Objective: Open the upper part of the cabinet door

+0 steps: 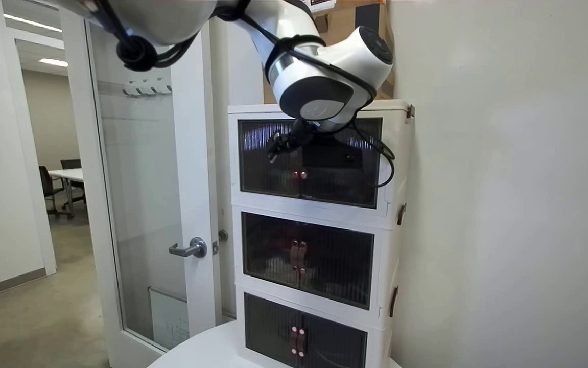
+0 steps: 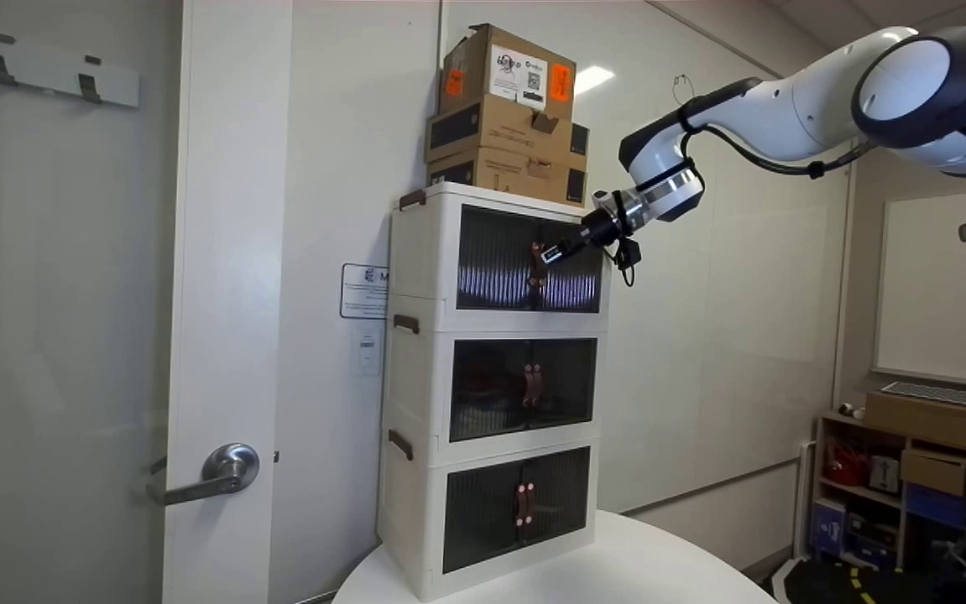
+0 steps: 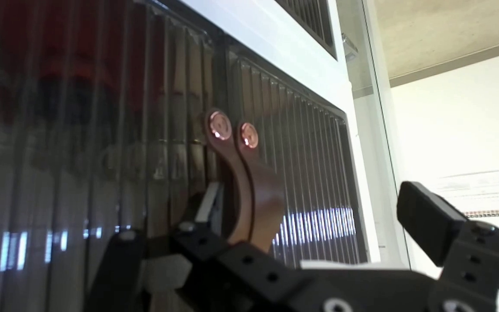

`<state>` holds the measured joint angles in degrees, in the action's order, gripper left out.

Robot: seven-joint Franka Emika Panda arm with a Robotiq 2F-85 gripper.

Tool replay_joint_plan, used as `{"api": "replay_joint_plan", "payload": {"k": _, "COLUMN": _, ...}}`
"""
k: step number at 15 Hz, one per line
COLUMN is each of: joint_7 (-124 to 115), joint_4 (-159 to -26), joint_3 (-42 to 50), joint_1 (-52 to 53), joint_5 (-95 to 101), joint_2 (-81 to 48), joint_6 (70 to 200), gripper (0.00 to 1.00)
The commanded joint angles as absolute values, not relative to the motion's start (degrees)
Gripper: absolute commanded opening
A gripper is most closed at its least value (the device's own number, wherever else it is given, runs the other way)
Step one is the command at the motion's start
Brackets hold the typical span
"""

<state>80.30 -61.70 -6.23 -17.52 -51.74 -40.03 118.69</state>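
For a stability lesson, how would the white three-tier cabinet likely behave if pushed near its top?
The three-tier cabinet may tip, being tall and narrow. Cardboard boxes stacked on top probably make it top-heavy. It might slide on the smooth-looking white tabletop.

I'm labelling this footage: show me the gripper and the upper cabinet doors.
Gripper (image 3: 316,208), wrist view: midway between its parted fingertips.
Upper cabinet doors (image 2: 498,256), in an exterior view: dark panel, picture left.

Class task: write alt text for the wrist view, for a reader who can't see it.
An open black end effector stands at the dark, ribbed upper doors of a white cabinet, which look closed. In the picture, two brown handles show between its fingers; contact is unclear.
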Motion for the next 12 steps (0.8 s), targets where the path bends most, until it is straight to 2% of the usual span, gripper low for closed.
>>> {"api": "replay_joint_plan", "payload": {"k": 1, "joint_7": 81.5, "joint_4": -59.7, "joint_3": -7.9, "joint_1": -16.9, "joint_5": -52.1, "joint_2": -41.8, "joint_6": 115.4, "gripper": 1.00}}
{"api": "replay_joint_plan", "payload": {"k": 12, "joint_7": 83.6, "joint_4": -61.8, "joint_3": -9.2, "joint_1": -17.6, "joint_5": -51.4, "joint_2": -41.0, "joint_6": 107.9, "gripper": 1.00}}
